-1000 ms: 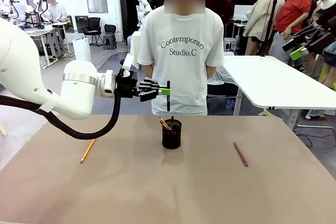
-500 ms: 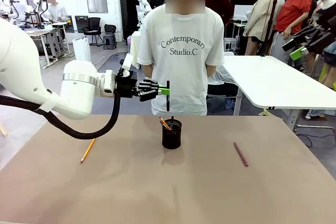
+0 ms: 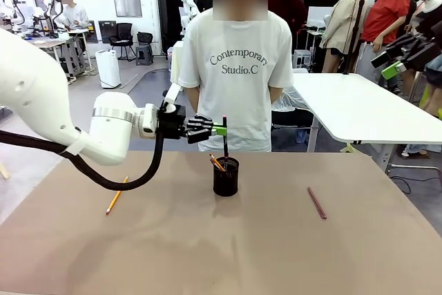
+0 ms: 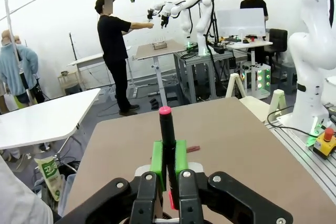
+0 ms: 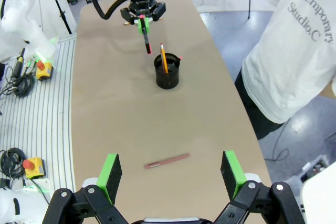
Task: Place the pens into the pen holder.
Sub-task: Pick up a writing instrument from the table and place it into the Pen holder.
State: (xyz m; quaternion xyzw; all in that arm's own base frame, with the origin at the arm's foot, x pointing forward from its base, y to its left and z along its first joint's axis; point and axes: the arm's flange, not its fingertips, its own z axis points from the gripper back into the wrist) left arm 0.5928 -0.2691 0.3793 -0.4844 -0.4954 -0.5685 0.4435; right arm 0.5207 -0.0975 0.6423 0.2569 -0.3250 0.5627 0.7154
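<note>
My left gripper (image 3: 222, 129) is shut on a black pen with a red tip (image 3: 225, 137), held upright directly above the black mesh pen holder (image 3: 226, 177). The pen's lower end hangs close to the holder's mouth. An orange pencil (image 3: 217, 162) leans inside the holder. The left wrist view has the green pads (image 4: 157, 157) clamping the black pen (image 4: 167, 129). A yellow pencil (image 3: 115, 197) lies on the table at the left. A reddish-brown pen (image 3: 317, 202) lies at the right, below my open right gripper (image 5: 170, 174) in the right wrist view.
A person in a white T-shirt (image 3: 238, 67) stands at the far edge of the brown table (image 3: 221, 253), right behind the holder. A white table (image 3: 359, 105) stands at the back right. The right wrist view also has the holder (image 5: 167, 73) and the reddish-brown pen (image 5: 167, 161).
My left gripper has moved down and a little to the right with the black pen, bringing its lower end nearer the holder's mouth. Nothing on the table has moved.
</note>
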